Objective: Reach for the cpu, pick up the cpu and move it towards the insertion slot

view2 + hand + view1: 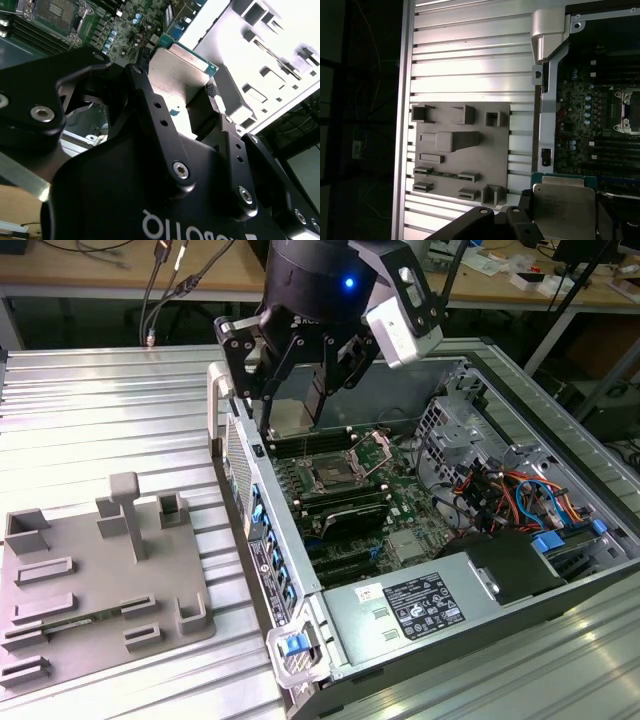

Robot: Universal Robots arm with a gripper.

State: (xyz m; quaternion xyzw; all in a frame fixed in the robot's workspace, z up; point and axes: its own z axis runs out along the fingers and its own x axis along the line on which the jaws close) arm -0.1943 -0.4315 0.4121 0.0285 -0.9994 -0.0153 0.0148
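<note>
Exterior view places the cpu [291, 412] high above the rear part of the open computer case [560, 570], clamped between the black fingers [262, 370] of the gripper [297, 390], which is closed on its edges and carries it clear of every surface. In the second wrist view the cpu [175, 75] shows its silvery metal face with a thin green rim along one edge, and a dark finger pad [207, 107] presses against its side. The first wrist view shows the same chip [563, 205] close to the camera, its pale lid edged in green, with the gripper's black links [485, 225] just beside it. Below and slightly toward the exterior view's right of the held chip lies the insertion slot [330, 477], a square socket with a shiny metal frame and dark centre on the green motherboard [400, 510], well apart from the cpu. A hinged metal plate [373, 447] stands raised just behind the socket. Long black memory slots [350, 515] run beside it. Toward the exterior view's left, on the ribbed aluminium table [100, 410], sits the grey plastic fixture tray [100, 580] with its upright blocks, well away from the gripper; it also appears in the first wrist view [460, 155] beside the case wall [542, 100].
</note>
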